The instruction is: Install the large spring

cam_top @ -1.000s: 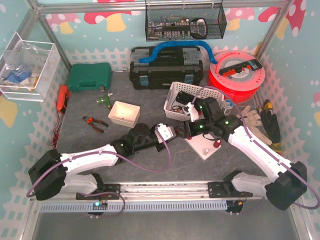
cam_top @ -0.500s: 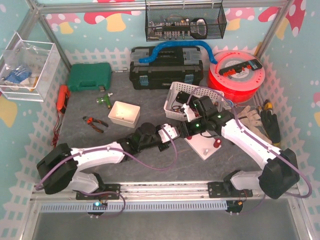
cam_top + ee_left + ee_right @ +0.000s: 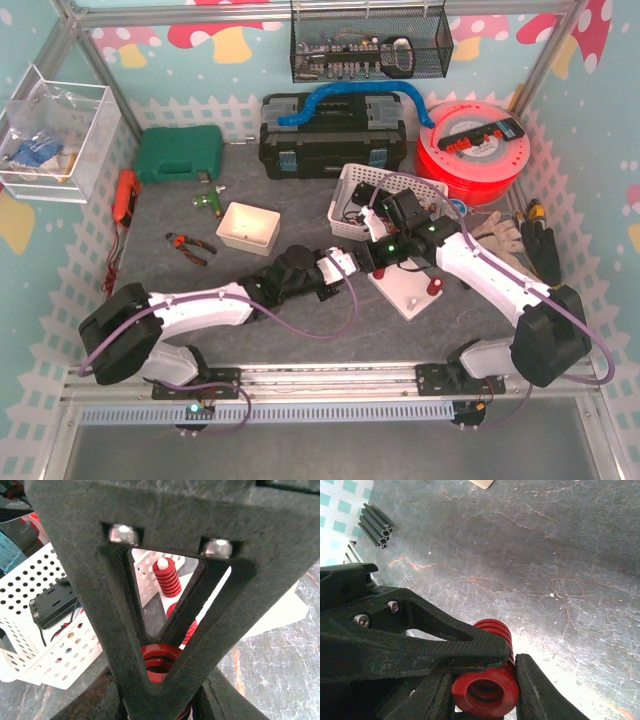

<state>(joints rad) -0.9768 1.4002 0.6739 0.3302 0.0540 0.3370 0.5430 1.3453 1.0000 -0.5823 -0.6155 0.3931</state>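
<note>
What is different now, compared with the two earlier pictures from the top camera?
The left gripper and right gripper are now a little lower, still close together beside the white plate. The right fingers clasp the large spring; the earlier pictures do not show when it was taken. The white basket and white tray stayed put.
</note>
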